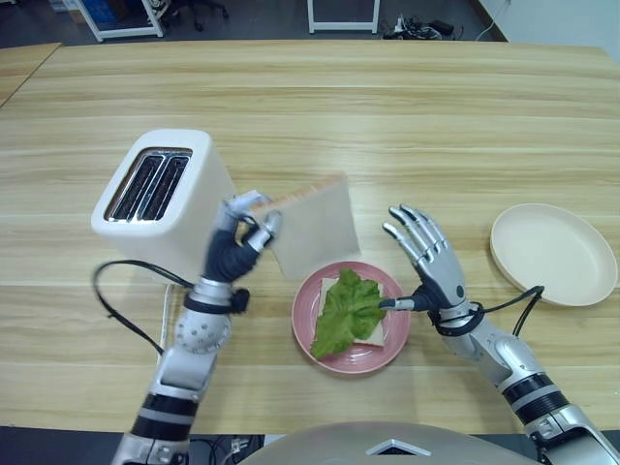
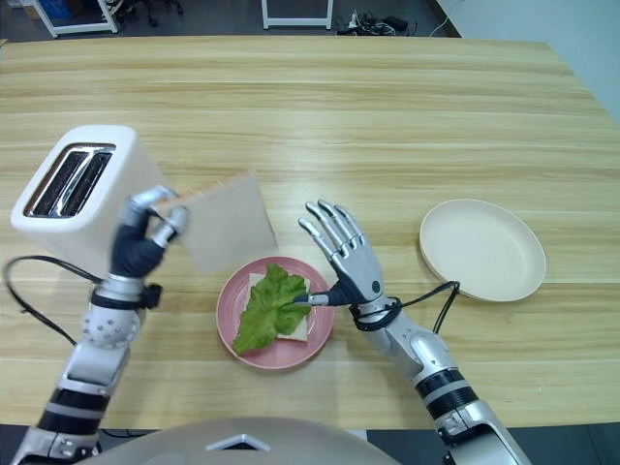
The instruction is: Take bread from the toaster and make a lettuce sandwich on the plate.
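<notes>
Item under handling: one pale, roughly square slice of bread with a tan crust (image 1: 315, 231). It is held in the air just right of the cream-white two-slot toaster (image 1: 165, 199), above the light wooden desk (image 1: 387, 116).

Left robot hand (image 1: 247, 228): fingers curled shut on the slice's upper left corner. The slice hangs from that corner with its broad face turned up towards the camera. Its crust edge runs from the hand up and to the right.

Right robot hand (image 1: 431, 262): fingers spread wide, holding nothing. It lies just right of the round pink plate (image 1: 389, 355), with the thumb reaching in over the rim. Whether the thumb presses on the plate's contents cannot be confirmed.

Contents of the pink plate: a second slice of bread (image 1: 376, 334) lying flat, with a green lettuce leaf (image 1: 347, 310) spread over most of it. The leaf's long axis runs from far-right to near-left.

Governing relation: the plate lies to the near right of the held slice, close by. In both views the slice's lower corner stops just short of the plate's far-left rim. The left robot hand is the only one placed to deliver the slice.

Assessment: the sandwich lacks only its top. The next move would need the slice carried to the near right, laid flat and squared over the lower slice. There is a risk of dragging the leaf off.

Other items: a round cream plate (image 1: 552, 254) sits well to the right. A black cable (image 1: 116, 300) loops from the left robot arm near the toaster.
</notes>
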Robot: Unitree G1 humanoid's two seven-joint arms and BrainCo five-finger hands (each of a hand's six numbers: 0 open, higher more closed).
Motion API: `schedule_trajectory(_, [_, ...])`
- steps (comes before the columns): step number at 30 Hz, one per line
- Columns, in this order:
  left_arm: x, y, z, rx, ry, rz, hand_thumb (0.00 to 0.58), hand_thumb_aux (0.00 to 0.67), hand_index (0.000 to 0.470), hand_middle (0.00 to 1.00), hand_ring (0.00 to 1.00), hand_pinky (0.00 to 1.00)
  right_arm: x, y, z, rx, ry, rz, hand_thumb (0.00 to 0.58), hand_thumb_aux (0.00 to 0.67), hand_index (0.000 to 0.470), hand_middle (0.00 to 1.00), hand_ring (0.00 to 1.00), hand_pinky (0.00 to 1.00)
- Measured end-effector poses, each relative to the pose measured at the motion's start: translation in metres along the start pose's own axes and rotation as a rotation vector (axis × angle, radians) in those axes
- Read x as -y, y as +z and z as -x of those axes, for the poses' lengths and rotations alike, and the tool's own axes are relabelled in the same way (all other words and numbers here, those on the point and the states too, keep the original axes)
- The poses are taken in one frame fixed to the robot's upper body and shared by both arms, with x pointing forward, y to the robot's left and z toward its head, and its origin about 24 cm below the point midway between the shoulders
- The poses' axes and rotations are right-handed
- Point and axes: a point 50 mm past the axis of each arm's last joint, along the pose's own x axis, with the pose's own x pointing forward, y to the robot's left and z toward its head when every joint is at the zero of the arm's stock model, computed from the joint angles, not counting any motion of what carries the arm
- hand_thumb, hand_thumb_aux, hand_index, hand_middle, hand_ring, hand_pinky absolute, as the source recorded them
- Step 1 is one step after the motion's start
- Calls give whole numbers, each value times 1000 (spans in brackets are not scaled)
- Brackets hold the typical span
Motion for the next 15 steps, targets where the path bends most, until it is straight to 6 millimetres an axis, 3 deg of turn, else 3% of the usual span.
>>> schedule_trajectory(7, [30, -16, 24, -131, -297, 101, 580, 670, 470, 1000, 1000, 1000, -1, 10, 1, 90, 54, -67, 0, 0, 0, 0, 0, 0])
schedule_trajectory(15, [38, -45, 19, -223, -366, 45, 580, 670, 470, 1000, 1000, 1000, -2, 19, 6, 161, 136, -116, 0, 0, 0, 0, 0, 0])
